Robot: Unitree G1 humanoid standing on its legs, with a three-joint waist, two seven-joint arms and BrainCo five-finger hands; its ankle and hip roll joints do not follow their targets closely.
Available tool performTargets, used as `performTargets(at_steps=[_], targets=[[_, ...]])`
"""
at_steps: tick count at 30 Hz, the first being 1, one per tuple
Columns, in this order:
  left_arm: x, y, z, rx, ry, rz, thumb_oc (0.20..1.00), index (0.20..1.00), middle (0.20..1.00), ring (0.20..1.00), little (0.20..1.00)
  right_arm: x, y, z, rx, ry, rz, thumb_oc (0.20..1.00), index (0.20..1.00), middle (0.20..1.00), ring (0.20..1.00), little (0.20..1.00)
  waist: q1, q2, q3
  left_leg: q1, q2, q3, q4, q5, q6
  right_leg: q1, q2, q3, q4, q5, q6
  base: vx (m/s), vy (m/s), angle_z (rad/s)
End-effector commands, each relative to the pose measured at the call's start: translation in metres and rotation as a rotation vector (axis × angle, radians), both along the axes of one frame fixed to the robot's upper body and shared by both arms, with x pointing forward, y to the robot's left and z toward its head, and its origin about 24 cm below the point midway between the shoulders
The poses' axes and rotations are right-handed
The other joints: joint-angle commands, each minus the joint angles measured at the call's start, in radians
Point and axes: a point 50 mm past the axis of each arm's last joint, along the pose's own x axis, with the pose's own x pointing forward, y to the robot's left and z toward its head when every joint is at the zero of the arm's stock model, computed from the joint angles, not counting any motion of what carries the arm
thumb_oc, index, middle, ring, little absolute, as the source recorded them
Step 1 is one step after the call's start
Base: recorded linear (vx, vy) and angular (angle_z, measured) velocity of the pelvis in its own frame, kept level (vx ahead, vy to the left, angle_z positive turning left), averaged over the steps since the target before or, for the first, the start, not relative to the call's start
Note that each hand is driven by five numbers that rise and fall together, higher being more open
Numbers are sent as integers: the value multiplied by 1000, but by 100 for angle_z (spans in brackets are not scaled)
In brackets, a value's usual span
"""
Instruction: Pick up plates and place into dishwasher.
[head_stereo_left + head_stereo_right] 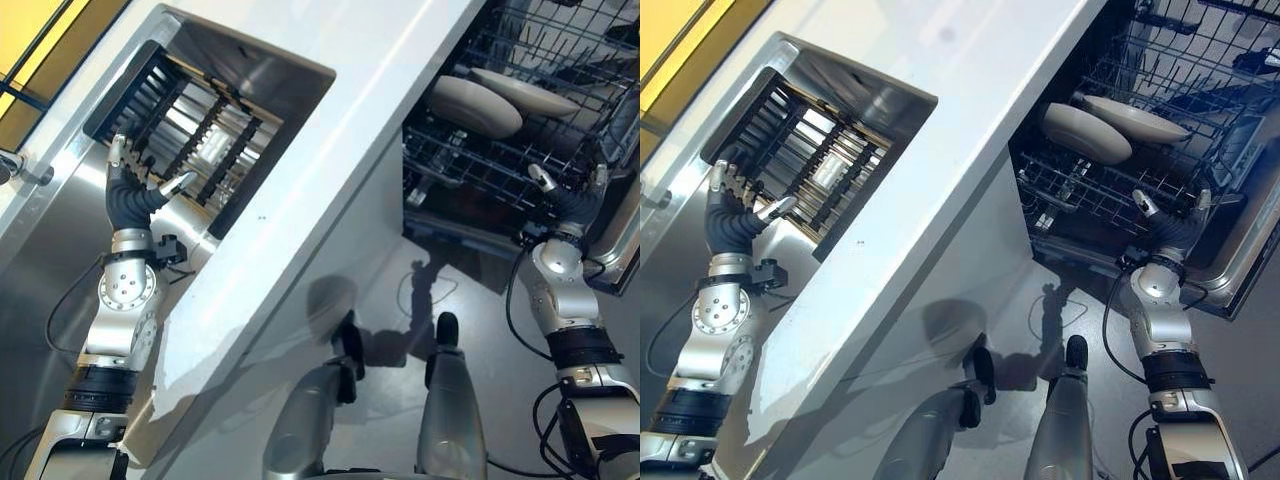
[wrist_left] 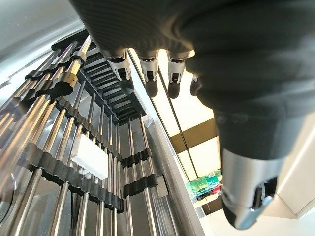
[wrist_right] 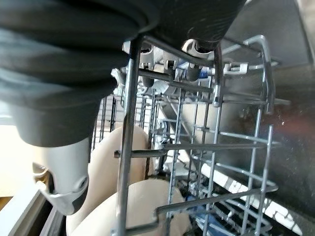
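Plates [image 1: 478, 104] lie in the dishwasher rack [image 1: 470, 160]. Right hand [image 1: 572, 195] moves at the rack's edge, its fingers spread. Left hand [image 1: 135, 190], fingers spread and empty, hovers over the sink's drying rack [image 1: 195, 125].

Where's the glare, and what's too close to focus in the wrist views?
Left eye view: glare on the sink rack bars and white counter. Left wrist view: left hand looms dark and soft against a bright window. Right wrist view: right hand blurred, plates behind the wires softer.
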Motion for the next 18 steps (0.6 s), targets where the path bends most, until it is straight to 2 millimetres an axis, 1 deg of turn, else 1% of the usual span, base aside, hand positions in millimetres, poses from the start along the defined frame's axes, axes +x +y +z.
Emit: performTargets(at_steps=[1, 3, 5, 7, 9, 11, 13, 16, 18], targets=[[0, -13, -10, -47, -34, -18, 1000, 1000, 1000, 1000, 1000, 1, 9, 45, -67, -185, -59, 1000, 1000, 1000, 1000, 1000, -14, -12, 25, -34, -39, -48, 128, -116, 3, -11, -23, -4, -54, 57, 2, -16, 44, -2], [-1, -14, -11, -52, -35, -27, 1000, 1000, 1000, 1000, 1000, -2, 6, 50, -93, -192, -116, 1000, 1000, 1000, 1000, 1000, -15, -4, 25, -40, -38, -42, 126, -114, 2, -17, -26, -2, -58, 58, 3, 0, 45, 0], [-2, -16, -12, -53, -30, -38, 1000, 1000, 1000, 1000, 1000, -6, 1, 58, -172, -198, -224, 1000, 1000, 1000, 1000, 1000, -19, 3, 25, -38, -38, -36, 121, -112, 1, -15, -28, 0, -66, 59, 5, 16, 53, -2], [-2, -18, -13, -62, -30, -45, 1000, 1000, 1000, 1000, 1000, -9, -2, 66, -218, -208, -261, 1000, 1000, 1000, 1000, 1000, -22, 8, 25, -35, -39, -34, 117, -111, -1, -12, -29, 4, -73, 61, 6, 21, 56, -4], [-4, -18, -15, -72, -32, -46, 1000, 1000, 1000, 1000, 1000, -12, -3, 74, -306, -213, -296, 1000, 1000, 1000, 1000, 1000, -26, 13, 25, -27, -38, -29, 109, -111, -3, -5, -29, 9, -84, 61, 8, 20, 61, -2], [-6, -17, -14, -76, -35, -41, 1000, 1000, 1000, 1000, 1000, -19, -2, 83, -399, -229, -329, 1000, 1000, 1000, 1000, 1000, -31, 9, 25, -21, -38, -25, 104, -110, -3, 3, -28, 12, -97, 63, 9, 6, 20, -1], [-6, -16, -14, -77, -36, -34, 1000, 1000, 1000, 1000, 1000, -23, -1, 86, -446, -242, -343, 1000, 1000, 1000, 1000, 1000, -34, 2, 25, -16, -36, -23, 101, -111, -4, 12, -26, 11, -106, 66, 10, 0, 0, 0], [-8, -12, -14, -76, -35, -20, 1000, 1000, 1000, 1000, 1000, -31, -2, 87, -489, -250, -383, 1000, 1000, 1000, 1000, 1000, -38, -11, 25, -7, -34, -23, 102, -115, -5, 26, -22, 12, -113, 68, 11, 0, 0, 0], [-9, -9, -15, -75, -30, -7, 1000, 1000, 1000, 1000, 1000, -37, -8, 83, -489, -236, -443, 1000, 1000, 1000, 1000, 1000, -45, -18, 25, -4, -30, -21, 103, -116, -7, 29, -18, 17, -112, 67, 12, 0, 0, 0]])
